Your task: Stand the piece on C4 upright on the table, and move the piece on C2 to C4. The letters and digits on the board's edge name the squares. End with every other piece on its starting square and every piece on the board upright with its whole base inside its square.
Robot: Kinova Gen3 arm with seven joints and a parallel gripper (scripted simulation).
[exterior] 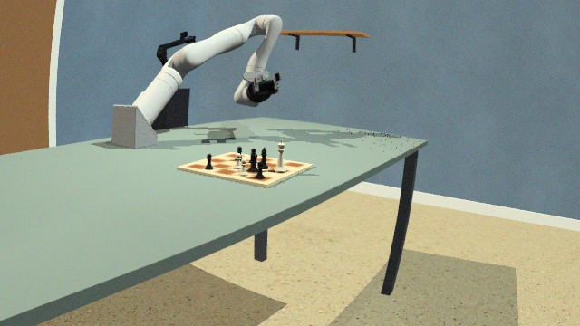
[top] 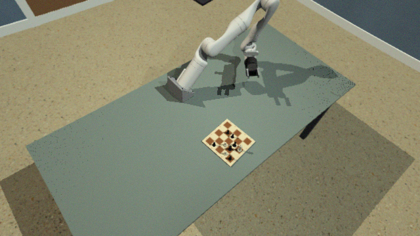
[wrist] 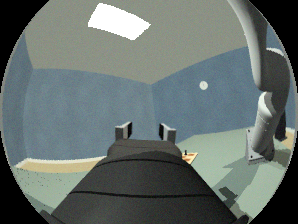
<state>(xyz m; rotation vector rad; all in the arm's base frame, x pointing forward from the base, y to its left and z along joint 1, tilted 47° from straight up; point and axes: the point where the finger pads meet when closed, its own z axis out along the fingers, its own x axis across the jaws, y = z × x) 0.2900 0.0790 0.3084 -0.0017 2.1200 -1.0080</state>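
A small chessboard point(top: 247, 141) point(exterior: 217, 174) lies on the table near its front edge. It bears several black pieces, such as a pawn point(top: 213, 144) point(exterior: 208, 161), a few small white ones point(top: 224, 144) point(exterior: 244, 168), and a tall white king point(top: 239, 149) point(exterior: 281, 156). The square labels are too small to read, so I cannot tell which pieces stand on C4 and C2. The pieces I can make out look upright. My gripper point(top: 252, 75) point(exterior: 275, 81) point(wrist: 145, 128) is open and empty. It hangs high above the table's far side, well away from the board. A sliver of the board point(wrist: 189, 156) shows in the wrist view.
The arm's grey base block point(top: 178, 88) point(exterior: 129, 127) stands on the green table point(top: 131, 147) point(exterior: 91, 204) behind the board. The table's right edge lies close to the board. A wooden shelf point(exterior: 323, 33) hangs on the back wall.
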